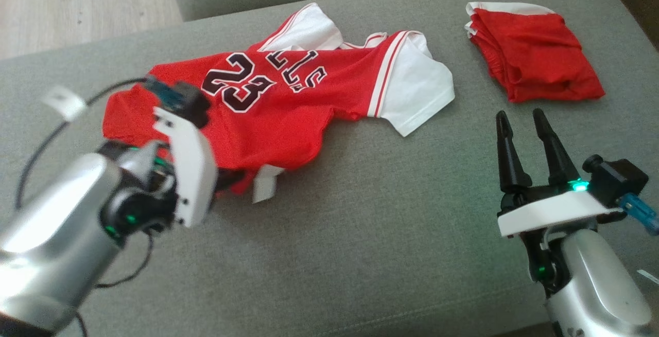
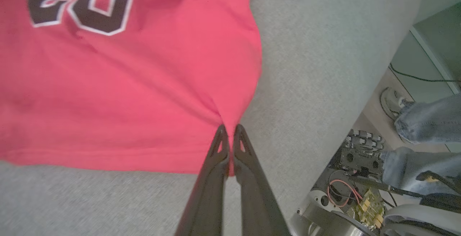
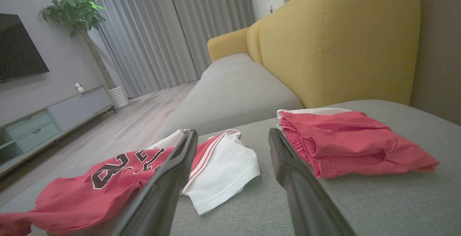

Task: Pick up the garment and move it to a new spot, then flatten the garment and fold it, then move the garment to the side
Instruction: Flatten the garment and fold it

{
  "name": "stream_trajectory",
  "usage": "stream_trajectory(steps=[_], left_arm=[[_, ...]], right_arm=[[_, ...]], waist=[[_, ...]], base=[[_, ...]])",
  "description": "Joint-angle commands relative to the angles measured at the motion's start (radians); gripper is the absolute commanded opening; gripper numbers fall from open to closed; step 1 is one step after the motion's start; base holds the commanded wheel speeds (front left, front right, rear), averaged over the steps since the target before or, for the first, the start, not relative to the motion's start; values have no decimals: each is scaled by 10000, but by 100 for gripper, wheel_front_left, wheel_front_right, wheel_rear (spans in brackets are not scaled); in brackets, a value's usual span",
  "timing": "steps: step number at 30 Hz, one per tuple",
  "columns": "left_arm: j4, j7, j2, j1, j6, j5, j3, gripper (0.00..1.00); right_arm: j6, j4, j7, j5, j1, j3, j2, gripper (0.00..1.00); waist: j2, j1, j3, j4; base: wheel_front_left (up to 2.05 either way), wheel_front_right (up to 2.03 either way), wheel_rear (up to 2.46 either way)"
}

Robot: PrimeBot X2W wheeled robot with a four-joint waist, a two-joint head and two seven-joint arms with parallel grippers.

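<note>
Pinching the bottom hem of the jersey (image 1: 267, 121) with the left gripper (image 2: 227, 129), probably to tug it flat right there on the couch (image 1: 370, 234). Holding the right gripper (image 1: 519, 116) spread and empty near the folded red shorts (image 1: 535, 54), out of the way.

Folded red shorts (image 1: 533, 51) on grey sofa (image 1: 360, 234); yellow backrest (image 3: 338, 38); potted plant (image 3: 72, 9).

Jersey (image 1: 267, 121) left of shorts (image 1: 535, 54), on cushion (image 1: 360, 234)
</note>
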Motion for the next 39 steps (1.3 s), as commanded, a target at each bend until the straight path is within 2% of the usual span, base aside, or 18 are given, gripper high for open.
stream_trajectory(steps=[1,3,4,5,6,7,15,20,23,31,35,39], left_arm=[[-340,31,581,-439,187,-6,719,0],[-275,110,727,-345,487,-316,1002,0],[-111,114,757,-298,615,-496,1156,3],[115,91,764,-258,710,-664,1301,13],[392,23,734,-219,762,-840,1449,27],[1017,-296,608,-168,836,-1128,1774,100],[2594,-2520,458,-707,521,-137,2061,100],[2361,-3457,358,-666,359,314,1956,100],[1821,-3846,277,-273,518,322,1987,100],[666,-3016,217,1434,1090,-485,1663,100],[621,-2492,90,1556,985,-990,1623,100],[855,-2394,35,1346,929,-956,1575,100]], right_arm=[[-7,-262,-109,-56,-216,203,-98,100],[-7,-230,-109,-39,-294,308,-105,100],[-7,-210,-109,-23,-350,377,-107,100],[-7,-203,-109,-1,-419,444,-107,100],[-7,-195,-109,23,-492,517,-107,100],[-7,-188,-109,72,-620,657,-99,100],[-7,-142,-109,126,-608,532,-230,100],[-7,-110,-109,103,-403,514,-183,100],[-7,-70,-109,84,-278,480,-178,100],[-7,-48,-109,16,-133,376,-166,100],[-7,-19,-109,16,-299,449,-153,100],[-7,-22,-109,54,-421,586,-152,100]], waist=[[-1,1,51,-7],[-1,1,145,-68],[-1,1,219,-115],[-1,1,308,-170],[-1,1,396,-231],[-1,1,550,-365],[-1,1,605,-351],[-1,1,269,40],[-1,1,103,333],[-1,1,-31,976],[-1,1,50,987],[-1,1,174,854]], base=[[0,0,0],[0,0,0],[0,0,0],[0,0,0],[0,0,0],[0,0,0],[0,0,0],[0,0,0],[0,0,0],[0,0,0],[0,0,0],[0,0,0]])
